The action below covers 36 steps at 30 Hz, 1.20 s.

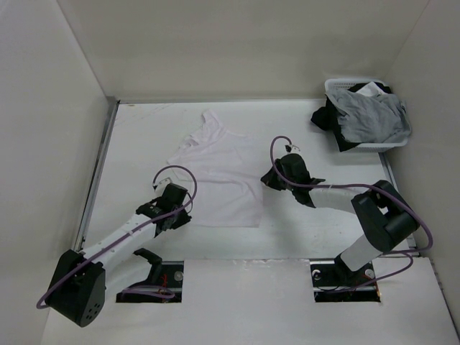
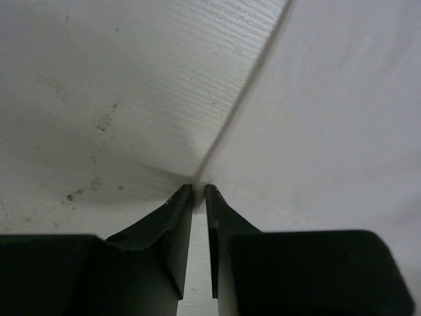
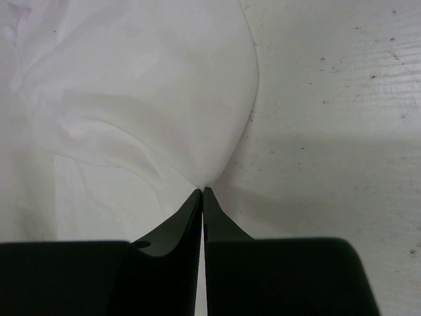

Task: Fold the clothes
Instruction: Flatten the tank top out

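Note:
The clothes [image 1: 219, 172], a thin white sleeveless top, lie spread flat at the middle of the table, straps toward the back. My left gripper [image 1: 188, 206] is at the top's near left edge. In the left wrist view its jaws [image 2: 198, 189] stand a slim gap apart, pinching the fabric edge [image 2: 316, 118] that runs right up into the tips. At the top's right edge is my right gripper [image 1: 268, 177]. Its tips [image 3: 202, 191] are pressed together on the white cloth [image 3: 131, 99], which draws to a point there.
A white basket [image 1: 343, 84] stands at the back right corner, holding a grey garment [image 1: 374, 115] and a black garment [image 1: 325, 117] that spills over its left side. White walls enclose the table on three sides.

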Each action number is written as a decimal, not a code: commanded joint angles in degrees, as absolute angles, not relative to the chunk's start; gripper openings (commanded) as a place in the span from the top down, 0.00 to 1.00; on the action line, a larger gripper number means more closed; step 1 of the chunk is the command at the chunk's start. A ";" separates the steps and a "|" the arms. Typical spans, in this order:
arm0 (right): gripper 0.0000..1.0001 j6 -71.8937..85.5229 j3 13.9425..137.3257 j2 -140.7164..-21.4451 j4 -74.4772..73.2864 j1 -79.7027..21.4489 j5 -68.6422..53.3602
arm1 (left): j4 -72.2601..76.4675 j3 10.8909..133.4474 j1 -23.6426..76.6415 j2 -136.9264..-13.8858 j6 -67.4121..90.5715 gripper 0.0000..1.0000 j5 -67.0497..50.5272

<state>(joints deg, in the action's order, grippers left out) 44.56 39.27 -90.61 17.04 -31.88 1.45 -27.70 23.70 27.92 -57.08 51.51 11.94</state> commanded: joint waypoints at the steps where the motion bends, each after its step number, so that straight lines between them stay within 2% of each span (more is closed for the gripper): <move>1: 0.93 43.77 39.02 -89.12 20.21 -32.03 1.05 | -29.10 24.79 27.99 -57.40 51.77 0.90 11.16; 5: 0.94 43.77 37.97 -87.63 21.00 -32.03 1.05 | -27.69 25.92 28.34 -53.80 52.12 1.00 9.32; 9: 0.96 43.68 35.43 -79.48 17.77 -32.12 1.23 | -27.86 29.35 28.43 -44.93 51.60 1.00 10.28; 15: 0.96 40.70 39.79 -61.37 -6.19 -37.21 5.43 | -29.88 32.96 25.10 -36.22 47.64 1.00 11.60; 18: 0.95 38.77 46.39 -58.54 -16.86 -39.41 8.00 | -29.62 33.22 21.85 -34.11 45.71 1.00 11.25; 21: 0.94 34.91 54.38 -66.05 -17.76 -38.98 6.25 | -27.69 32.96 18.34 -33.57 45.09 1.00 10.46; 30: 0.95 31.20 91.11 -111.23 -15.11 -32.57 1.15 | -13.11 33.31 6.46 -42.44 46.40 1.00 4.93; 33: 0.96 31.03 95.62 -114.26 -16.17 -31.77 0.53 | -10.03 32.00 5.67 -45.69 48.34 1.00 3.34; 36: 0.97 30.15 90.64 -108.75 -15.04 -31.95 1.23 | -8.79 31.73 5.67 -47.02 48.60 1.00 2.72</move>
